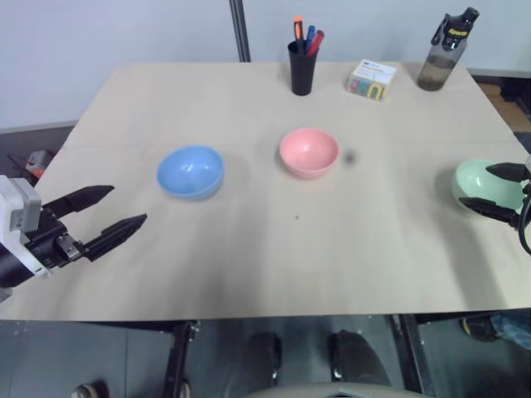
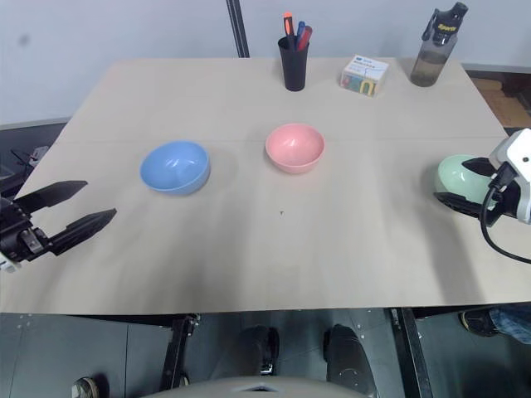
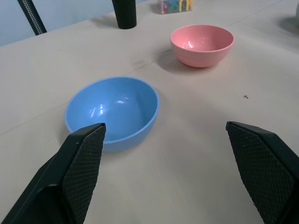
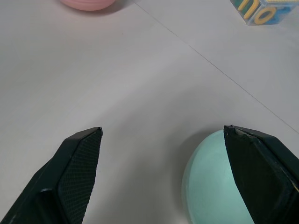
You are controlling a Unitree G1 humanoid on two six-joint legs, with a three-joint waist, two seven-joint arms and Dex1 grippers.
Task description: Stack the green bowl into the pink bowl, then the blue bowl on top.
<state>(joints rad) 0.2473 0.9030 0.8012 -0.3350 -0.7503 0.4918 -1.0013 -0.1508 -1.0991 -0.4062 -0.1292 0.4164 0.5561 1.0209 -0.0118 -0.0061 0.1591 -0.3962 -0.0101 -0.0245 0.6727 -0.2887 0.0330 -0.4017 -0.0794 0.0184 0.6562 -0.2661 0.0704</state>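
The pink bowl (image 1: 309,152) stands upright at the table's middle, and the blue bowl (image 1: 191,171) sits upright to its left. Near the right edge is the green bowl (image 1: 471,181). My right gripper (image 1: 496,189) is open at the green bowl, one finger over its far side and one along its near side; in the right wrist view the green bowl (image 4: 210,186) lies partly between the fingers, close to one finger. I cannot tell whether they touch. My left gripper (image 1: 129,204) hangs open and empty at the front left, pointing toward the blue bowl (image 3: 112,109).
Along the back edge of the light wooden table (image 1: 249,265) stand a black cup of markers (image 1: 303,66), a small colourful box (image 1: 371,80) and a dark drinking bottle (image 1: 440,54). A metal pole (image 1: 241,29) rises behind the table.
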